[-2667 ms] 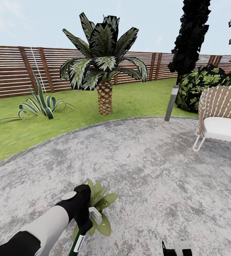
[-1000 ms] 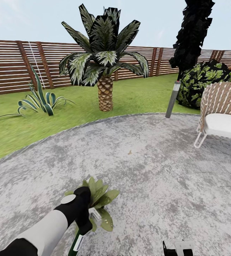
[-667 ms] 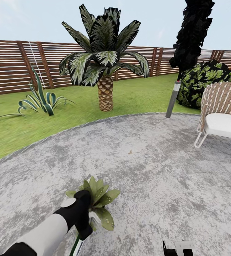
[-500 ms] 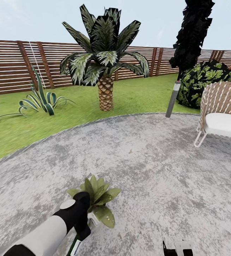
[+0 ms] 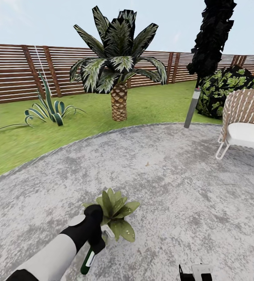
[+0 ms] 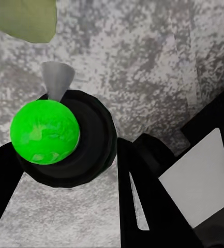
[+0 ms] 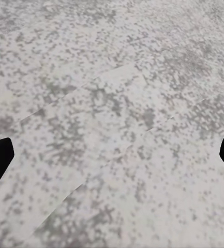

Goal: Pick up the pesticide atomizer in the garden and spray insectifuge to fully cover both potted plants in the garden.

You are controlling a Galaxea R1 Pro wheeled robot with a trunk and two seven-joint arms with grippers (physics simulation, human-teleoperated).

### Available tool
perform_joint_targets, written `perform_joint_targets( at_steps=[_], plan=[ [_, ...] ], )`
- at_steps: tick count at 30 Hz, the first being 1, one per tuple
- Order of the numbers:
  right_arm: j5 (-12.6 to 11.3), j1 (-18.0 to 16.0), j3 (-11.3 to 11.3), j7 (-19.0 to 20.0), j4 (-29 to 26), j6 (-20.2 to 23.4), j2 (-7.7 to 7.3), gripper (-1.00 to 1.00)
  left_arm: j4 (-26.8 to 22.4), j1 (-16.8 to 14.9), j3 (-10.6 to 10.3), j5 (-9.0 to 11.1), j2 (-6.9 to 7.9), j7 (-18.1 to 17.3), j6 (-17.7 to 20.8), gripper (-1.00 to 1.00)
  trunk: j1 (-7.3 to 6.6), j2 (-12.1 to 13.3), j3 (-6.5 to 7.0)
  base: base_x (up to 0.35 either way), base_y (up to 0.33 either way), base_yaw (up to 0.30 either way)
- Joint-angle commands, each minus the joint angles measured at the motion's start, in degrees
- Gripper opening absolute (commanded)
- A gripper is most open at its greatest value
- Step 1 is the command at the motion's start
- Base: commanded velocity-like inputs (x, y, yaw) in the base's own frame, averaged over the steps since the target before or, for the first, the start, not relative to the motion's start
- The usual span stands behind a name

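- One potted plant (image 5: 116,210) sits on the grey patio (image 5: 174,175) at about 6 o'clock in the head view; a second one cannot be made out.
- The left gripper (image 5: 97,238) is clenched on the pesticide atomizer (image 5: 87,262), held at the plant's 7 o'clock edge, its pale trigger head (image 5: 107,231) touching or just beside the leaves.
- In the left wrist view the atomizer's green end (image 6: 44,132) sits between the black fingers (image 6: 143,196).
- The right gripper (image 7: 112,155) has its tips spread wide over bare patio, holding nothing.
- Risk, as judged: held this close and low, the spray may cover only the near leaves; a slack grip could let the slim bottle rotate.
- Background: palm (image 5: 118,74), agave (image 5: 49,111), bollard lamp (image 5: 192,108), wicker seat (image 5: 246,121).
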Motion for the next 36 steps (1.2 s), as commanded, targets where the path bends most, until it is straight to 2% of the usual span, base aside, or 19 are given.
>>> perform_joint_targets(
  at_steps=[1,2,5,8,9,15,22,30,33,36],
  plan=[
    [0.61,-0.05,-0.25,-0.34,0.06,-0.16,0.01,1.00,-0.31,-0.14,0.00,-0.54,0.03,-0.63,0.40,-1.00,-0.01,-0.02,-0.05,-0.001,0.006,0.000],
    [0.60,-0.05,-0.27,-0.35,0.07,-0.16,0.01,1.00,-0.45,-0.24,0.33,-0.55,0.08,-0.67,0.42,-1.00,-0.01,-0.02,-0.05,0.000,0.004,0.000],
    [0.61,-0.03,-0.23,-0.35,0.08,-0.16,0.01,1.00,-0.60,-0.45,4.69,-0.58,0.31,-0.79,0.38,-1.00,-0.01,-0.02,-0.05,0.000,0.001,0.000],
    [0.62,-0.04,-0.25,-0.34,0.09,-0.16,0.01,1.00,-0.56,-0.53,7.81,-0.66,0.72,-0.76,0.26,-1.00,-0.01,-0.02,-0.05,0.000,0.000,0.000],
    [0.62,-0.04,-0.24,-0.34,0.09,-0.16,0.01,1.00,-0.36,-0.48,8.28,-0.79,0.85,-0.76,0.22,-1.00,-0.01,-0.02,-0.05,0.000,0.000,0.000],
    [0.62,-0.02,-0.22,-0.33,0.09,-0.16,0.01,1.00,0.31,-0.16,8.66,-0.82,0.85,-0.93,0.25,-1.00,-0.01,-0.02,-0.05,0.016,0.001,0.000],
    [0.62,-0.02,-0.24,-0.32,0.09,-0.16,0.01,1.00,0.35,-0.11,8.40,-1.28,0.73,-0.62,0.21,-1.00,-0.01,-0.02,-0.05,0.216,0.065,0.000],
    [0.62,-0.03,-0.22,-0.32,0.07,-0.16,0.05,1.00,0.02,-0.11,8.29,-1.37,0.49,-0.60,0.18,-1.00,-0.01,-0.02,-0.05,0.016,0.005,0.000],
    [0.62,-0.02,-0.22,-0.35,0.02,-0.16,0.14,1.00,0.22,-0.10,8.46,-1.42,1.08,-0.48,0.16,-1.00,-0.01,-0.02,-0.05,0.000,0.000,0.000],
    [0.59,-0.02,-0.22,-0.35,0.00,-0.16,0.21,1.00,0.32,0.02,8.40,-1.39,2.51,-0.51,0.11,-1.00,-0.01,-0.02,-0.05,0.000,0.000,0.000]
  ],
)
